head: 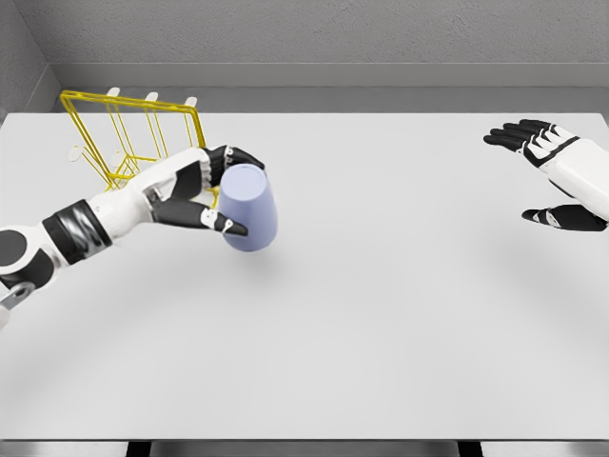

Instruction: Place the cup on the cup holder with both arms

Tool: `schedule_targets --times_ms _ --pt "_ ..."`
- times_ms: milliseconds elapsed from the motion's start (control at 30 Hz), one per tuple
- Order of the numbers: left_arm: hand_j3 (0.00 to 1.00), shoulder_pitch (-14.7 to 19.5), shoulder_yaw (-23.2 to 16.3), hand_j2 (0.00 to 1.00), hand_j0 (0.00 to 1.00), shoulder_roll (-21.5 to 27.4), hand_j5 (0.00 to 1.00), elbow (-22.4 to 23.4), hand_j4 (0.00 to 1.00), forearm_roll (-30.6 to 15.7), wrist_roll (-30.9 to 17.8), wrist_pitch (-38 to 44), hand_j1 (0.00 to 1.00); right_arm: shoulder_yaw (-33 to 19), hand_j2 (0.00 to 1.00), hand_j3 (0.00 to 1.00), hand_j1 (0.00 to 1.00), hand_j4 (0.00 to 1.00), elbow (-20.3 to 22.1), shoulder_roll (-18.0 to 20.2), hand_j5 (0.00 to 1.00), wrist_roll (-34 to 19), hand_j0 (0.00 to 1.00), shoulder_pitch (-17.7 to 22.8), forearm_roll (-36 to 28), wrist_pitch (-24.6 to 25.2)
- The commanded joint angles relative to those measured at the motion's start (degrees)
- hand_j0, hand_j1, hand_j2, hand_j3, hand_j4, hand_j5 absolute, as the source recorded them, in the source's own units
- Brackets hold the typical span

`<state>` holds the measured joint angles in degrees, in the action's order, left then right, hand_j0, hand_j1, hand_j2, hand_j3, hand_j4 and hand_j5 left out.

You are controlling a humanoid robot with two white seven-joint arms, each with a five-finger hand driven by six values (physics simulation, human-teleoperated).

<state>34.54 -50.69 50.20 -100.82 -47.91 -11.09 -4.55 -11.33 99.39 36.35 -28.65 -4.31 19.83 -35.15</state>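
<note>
A pale lavender cup (249,208) is tilted in the air above the white table (362,314), its base facing me. My left hand (214,190) is shut on the cup, thumb below and fingers curled over its top edge. Just behind the hand stands the yellow wire cup holder (128,138) with white-tipped pegs, at the table's back left. My right hand (552,176) hovers at the far right edge, fingers spread and holding nothing, well away from the cup.
Grey walls rise behind the table's far edge. The table's front edge runs along the bottom of the view.
</note>
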Motion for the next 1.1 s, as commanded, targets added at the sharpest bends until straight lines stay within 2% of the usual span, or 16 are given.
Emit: schedule_targets --times_ms 0,433,1067 --pt "0.61 0.09 0.06 0.61 0.61 0.78 0.61 -0.26 0.61 -0.61 0.02 -0.02 0.61 -0.01 1.00 1.00 1.00 1.00 0.02 0.04 1.00 -0.01 1.00 0.00 -0.40 0.15" --pt "0.61 1.41 2.61 0.61 0.61 3.15 0.61 -0.26 0.61 -2.54 0.02 -0.02 0.61 -0.01 1.00 1.00 1.00 1.00 0.02 0.04 1.00 -0.01 1.00 0.00 -0.40 0.15" --pt "0.62 1.41 5.69 0.62 0.62 7.28 0.62 0.62 0.62 -4.65 0.02 -0.02 0.62 -0.01 1.00 1.00 1.00 1.00 0.11 0.04 1.00 0.08 1.00 0.09 -0.49 0.15"
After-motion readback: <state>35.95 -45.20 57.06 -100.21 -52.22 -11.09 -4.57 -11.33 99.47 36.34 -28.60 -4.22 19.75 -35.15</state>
